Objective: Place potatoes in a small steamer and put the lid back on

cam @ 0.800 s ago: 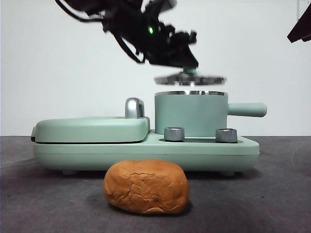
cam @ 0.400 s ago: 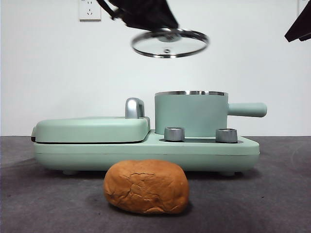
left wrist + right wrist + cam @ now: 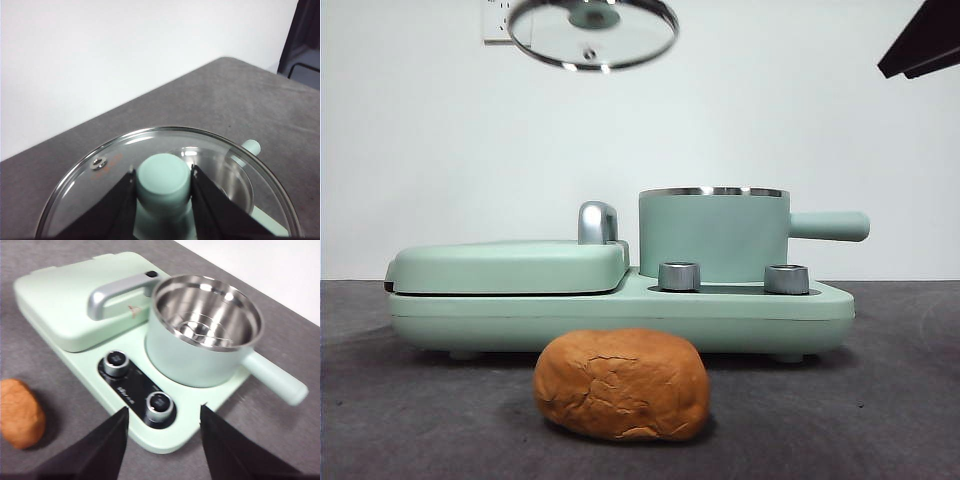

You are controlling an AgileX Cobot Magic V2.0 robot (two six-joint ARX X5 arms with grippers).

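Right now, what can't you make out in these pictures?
- Front view: the left gripper is past the top edge; only the lid shows.
- Left wrist view: the small steamer is blurred behind the lid's glass.
- Right wrist view: the bread roll is cut by the edge.

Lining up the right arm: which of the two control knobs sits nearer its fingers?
The knob toward the pot's handle side; the other knob lies beside the grill handle, farther from the right gripper.

A closed grill plate beside two steel knobs.
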